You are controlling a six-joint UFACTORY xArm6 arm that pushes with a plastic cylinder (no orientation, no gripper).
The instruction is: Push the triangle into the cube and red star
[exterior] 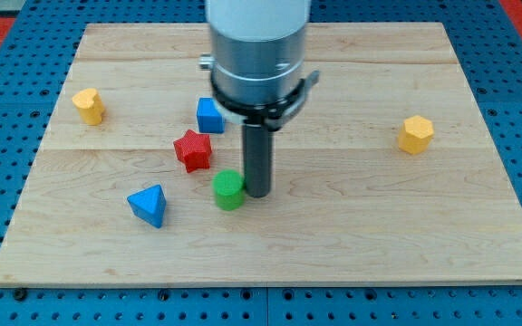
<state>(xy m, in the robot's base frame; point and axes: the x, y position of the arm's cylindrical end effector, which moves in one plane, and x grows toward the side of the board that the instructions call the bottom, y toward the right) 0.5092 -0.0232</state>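
My tip (257, 192) touches the smooth green cylinder (228, 189); blue triangle (149, 205), red star (193, 149), blue cube (209, 115) lie left on the wooden table (352, 226); no claw.

My arm (259, 41) comes down from the view's top, just left of centre, as a broad pale grey cylinder with a darker metal collar beneath it. From that collar the straight dark rod (257, 154) hangs upright, with no lean I can see. My tip (257, 193) sits at the rod's lower end, down at the surface, near the middle of the view.
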